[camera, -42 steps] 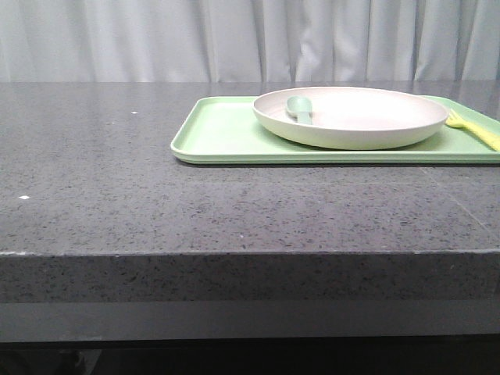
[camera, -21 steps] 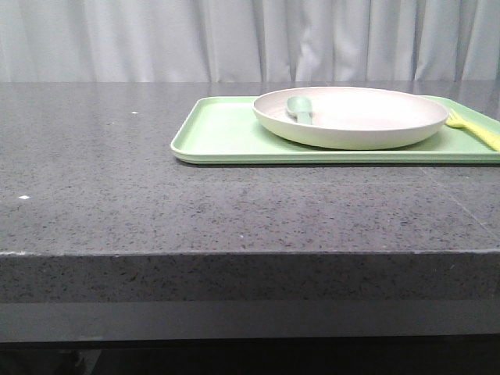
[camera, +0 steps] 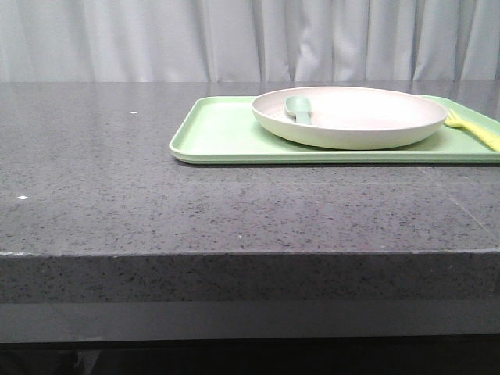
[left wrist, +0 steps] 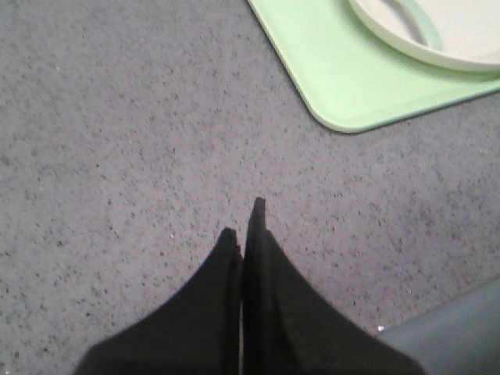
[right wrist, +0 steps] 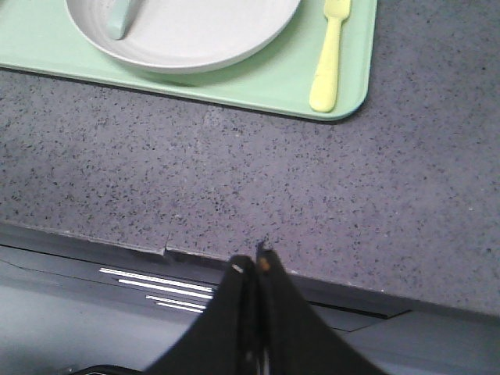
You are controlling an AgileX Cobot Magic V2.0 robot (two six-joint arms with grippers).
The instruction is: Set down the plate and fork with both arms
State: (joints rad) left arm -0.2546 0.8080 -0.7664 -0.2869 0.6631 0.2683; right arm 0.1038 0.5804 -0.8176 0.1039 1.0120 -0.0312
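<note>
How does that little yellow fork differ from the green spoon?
The fork is pale yellow, while the spoon is pale teal-green. The fork lies directly on the green tray, beside the plate; the spoon rests inside the plate. No single view shows the whole fork or the whole spoon. Both look like matte plastic.

Dark speckled stone table (camera: pixel 117 211) before pale grey pleated curtains (camera: pixel 156 39).

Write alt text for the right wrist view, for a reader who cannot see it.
A cream plate sits on a light-green tray on a speckled grey counter, with a green spoon lying in it and a yellow fork beside it on the tray. The right gripper, its dark fingers together, is at the counter's near edge.
</note>
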